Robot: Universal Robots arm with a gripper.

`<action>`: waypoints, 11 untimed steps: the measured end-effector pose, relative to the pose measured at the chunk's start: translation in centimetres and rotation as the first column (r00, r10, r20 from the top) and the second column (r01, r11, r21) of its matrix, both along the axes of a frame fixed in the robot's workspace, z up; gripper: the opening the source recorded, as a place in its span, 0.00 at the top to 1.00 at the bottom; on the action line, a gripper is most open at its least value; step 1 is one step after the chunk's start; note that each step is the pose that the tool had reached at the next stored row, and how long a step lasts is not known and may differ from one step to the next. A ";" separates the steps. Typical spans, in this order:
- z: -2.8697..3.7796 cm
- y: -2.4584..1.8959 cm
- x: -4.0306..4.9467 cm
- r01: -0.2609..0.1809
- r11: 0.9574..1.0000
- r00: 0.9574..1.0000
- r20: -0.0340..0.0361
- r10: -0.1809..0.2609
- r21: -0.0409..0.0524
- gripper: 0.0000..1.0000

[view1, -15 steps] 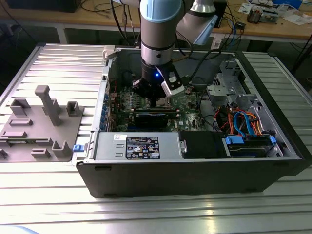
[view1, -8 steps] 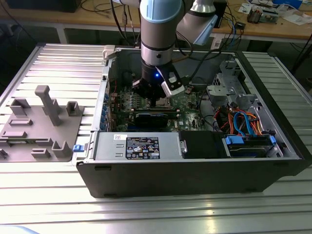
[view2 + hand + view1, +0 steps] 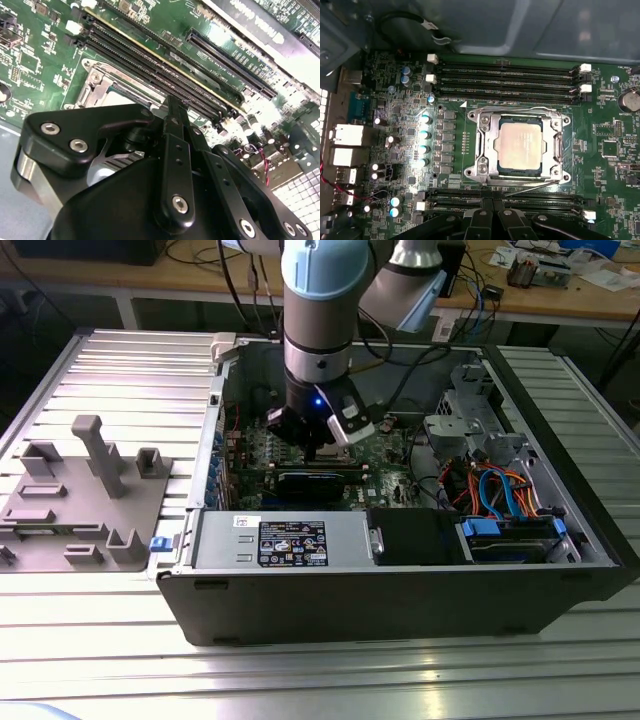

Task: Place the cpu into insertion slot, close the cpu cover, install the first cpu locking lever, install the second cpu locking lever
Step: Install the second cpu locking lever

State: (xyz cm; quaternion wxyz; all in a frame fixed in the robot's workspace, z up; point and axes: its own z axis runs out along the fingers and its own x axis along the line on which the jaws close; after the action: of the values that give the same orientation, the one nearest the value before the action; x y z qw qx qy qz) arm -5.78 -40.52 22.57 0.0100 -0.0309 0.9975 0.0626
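First wrist view: the gripper point(image 3: 493, 202) has its jaws drawn together with nothing between them. The tips are poised just over the thin wire locking lever point(image 3: 532, 187) that runs along the near edge of the socket. That lever lies slightly askew and appears not yet latched. A second lever point(image 3: 520, 108) lies along the far edge.

The cpu point(image 3: 521, 145) sits flat in the insertion slot point(image 3: 520, 173). The cpu cover point(image 3: 487, 150) is folded down around it, and the chip's metal top shows through the cover's window. Judged from this, seating and covering are done, and a locking lever is the step in hand. That step calls for fine contact on a thin wire: a press downward, then a sideways tuck beneath its catch, without scraping the motherboard point(image 3: 605, 125) or the memory slots point(image 3: 505, 80) beside it.

In the second wrist view, the closed fingertip point(image 3: 172, 107) points at the socket's silvery frame point(image 3: 100, 90).

In the exterior view, the arm point(image 3: 320, 300) drops almost vertically into the open computer case point(image 3: 400, 610). The gripper point(image 3: 318, 445) is at twelve o'clock from the power supply point(image 3: 290, 540). A grey fixture tray point(image 3: 90, 490) lies at nine o'clock, well apart.
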 end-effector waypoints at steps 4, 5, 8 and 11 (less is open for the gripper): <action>-0.03 -0.49 -0.06 -0.008 1.000 1.000 0.000 0.008 0.011 0.89; -0.04 -0.64 -0.11 -0.011 1.000 1.000 0.000 0.011 0.015 0.89; -0.04 -0.82 -0.31 -0.018 1.000 1.000 0.000 0.018 0.024 0.89; -0.23 -0.84 -0.62 -0.029 0.999 1.000 0.000 0.029 0.034 0.89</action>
State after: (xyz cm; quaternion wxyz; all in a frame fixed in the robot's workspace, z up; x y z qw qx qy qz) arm -6.40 -41.36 22.34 0.0095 -0.0452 0.9958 0.0795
